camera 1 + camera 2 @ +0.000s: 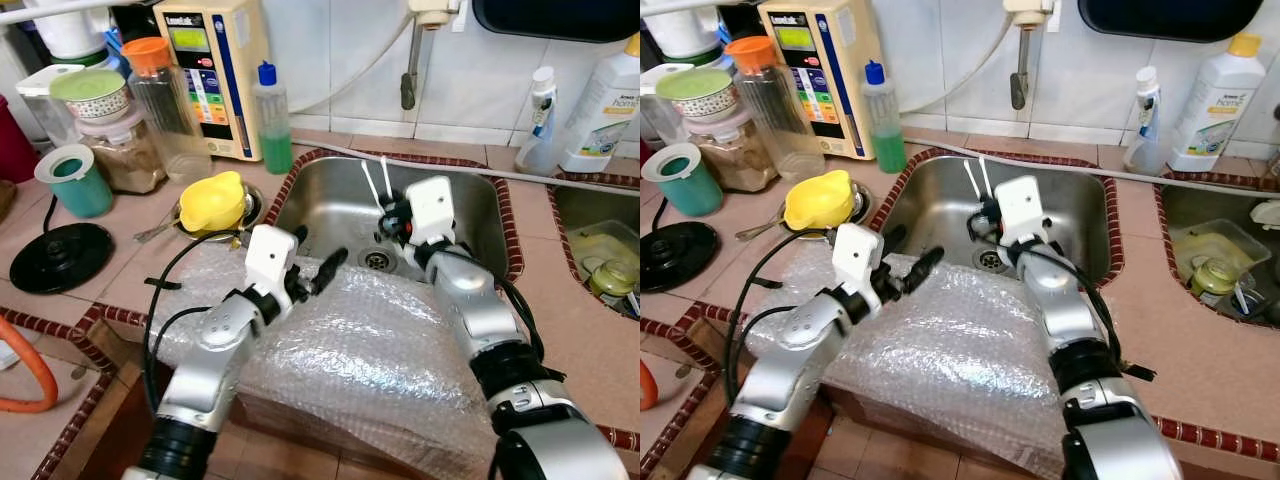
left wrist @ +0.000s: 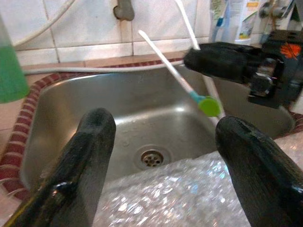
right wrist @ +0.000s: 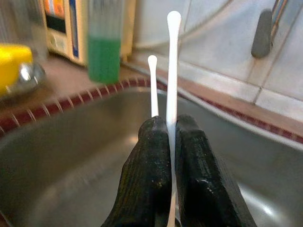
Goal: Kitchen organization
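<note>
Readable writing: white bottle (image 1: 605, 105) at the back right of the bench (image 1: 560, 300) carries "home" on its label; the cream wall unit (image 1: 215, 75) behind the green soap bottle (image 1: 272, 120) has a blue brand strip at top, too small to read.

Right end effector (image 1: 393, 215) is reached out over the steel sink (image 1: 340, 215), forearm stretched forward from the near edge. Fingers pressed together, clamped on two thin white utensil handles (image 3: 171, 71) that stand up between them; right wrist view shows both handles rising past the fingertips, the longer one with a rounded end. Left wrist view shows a green tip (image 2: 209, 105) at the lower end of one handle, above the drain (image 2: 151, 159).

Left end effector (image 1: 318, 268) hovers low over the sheet of bubble wrap (image 1: 370, 350) draped across the sink's near rim, elbow bent, fingers spread apart, gripping nothing, pointed toward the sink.

Left of the sink: yellow lid (image 1: 212, 200), teal cup (image 1: 75, 180), black round base (image 1: 60, 255), jars stacked behind.
</note>
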Available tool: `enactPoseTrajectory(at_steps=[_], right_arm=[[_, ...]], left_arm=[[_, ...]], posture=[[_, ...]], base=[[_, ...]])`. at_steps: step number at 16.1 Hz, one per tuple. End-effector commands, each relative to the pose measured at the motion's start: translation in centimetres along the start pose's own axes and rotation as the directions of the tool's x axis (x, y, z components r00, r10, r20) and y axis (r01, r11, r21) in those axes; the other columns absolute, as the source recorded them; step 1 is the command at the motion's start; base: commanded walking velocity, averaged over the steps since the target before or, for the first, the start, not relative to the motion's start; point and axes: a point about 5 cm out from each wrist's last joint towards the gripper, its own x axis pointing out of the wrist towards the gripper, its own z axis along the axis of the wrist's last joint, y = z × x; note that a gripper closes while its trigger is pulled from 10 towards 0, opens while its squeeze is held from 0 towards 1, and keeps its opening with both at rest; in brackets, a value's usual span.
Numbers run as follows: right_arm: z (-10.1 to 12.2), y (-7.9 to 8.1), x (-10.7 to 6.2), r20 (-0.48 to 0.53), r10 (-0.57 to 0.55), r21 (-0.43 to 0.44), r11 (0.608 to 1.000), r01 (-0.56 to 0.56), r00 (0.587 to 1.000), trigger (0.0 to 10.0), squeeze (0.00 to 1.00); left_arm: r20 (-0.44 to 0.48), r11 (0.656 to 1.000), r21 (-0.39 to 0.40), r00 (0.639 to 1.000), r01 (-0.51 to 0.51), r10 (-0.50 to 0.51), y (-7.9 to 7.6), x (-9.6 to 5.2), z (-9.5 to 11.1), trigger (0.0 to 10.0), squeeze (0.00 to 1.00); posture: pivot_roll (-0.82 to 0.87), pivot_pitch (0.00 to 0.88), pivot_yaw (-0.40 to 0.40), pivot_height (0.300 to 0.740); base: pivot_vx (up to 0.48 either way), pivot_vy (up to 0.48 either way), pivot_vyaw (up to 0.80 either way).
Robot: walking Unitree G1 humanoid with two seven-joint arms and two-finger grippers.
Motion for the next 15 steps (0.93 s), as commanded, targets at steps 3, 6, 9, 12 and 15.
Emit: enactPoseTrajectory(at_steps=[3,6,9,12,15], right_arm=[[-2.7,0.5,-0.1,-0.119,0.023,-0.09,0.995,-0.034,0.993,10.0,0.39],[-3.6,1.0,-0.3,-0.161,0.036,-0.108,0.993,-0.054,0.986,10.0,1.0],[-3.7,1.2,-0.3,-0.156,0.038,-0.104,0.993,-0.054,0.987,10.0,1.0],[-3.5,1.4,-0.3,-0.132,0.047,-0.099,0.993,-0.06,0.99,10.0,1.0],[-1.8,2.0,0.2,-0.029,0.057,0.028,0.998,-0.056,0.998,10.0,1.0]], left_arm=[[-0.027,0.999,0.035,1.0,0.012,-0.011,0.4,-0.1,0.6,10.0,1.0],[-0.046,0.999,0.044,0.999,0.017,-0.015,0.4,-0.1,0.7,10.0,1.0],[-0.067,0.999,0.048,0.998,0.018,-0.014,0.4,-0.2,0.4,10.0,1.0],[-0.077,0.998,0.06,0.997,-0.001,0.005,0.6,-0.1,0.4,10.0,1.0],[-0.031,0.972,0.113,0.977,-0.206,0.211,3.5,-0.1,1.3,10.0,1.0]], posture=[[0.11,0.0,0.068,0.74],[0.12,0.0,0.072,0.74],[0.11,0.0,0.075,0.74],[0.11,0.0,0.074,0.74],[0.11,0.0,0.07,0.74]], base=[[0.0,0.0,0.0],[0.0,0.0,0.0],[0.0,0.0,0.0],[0.0,0.0,0.0],[0.0,0.0,0.0]])
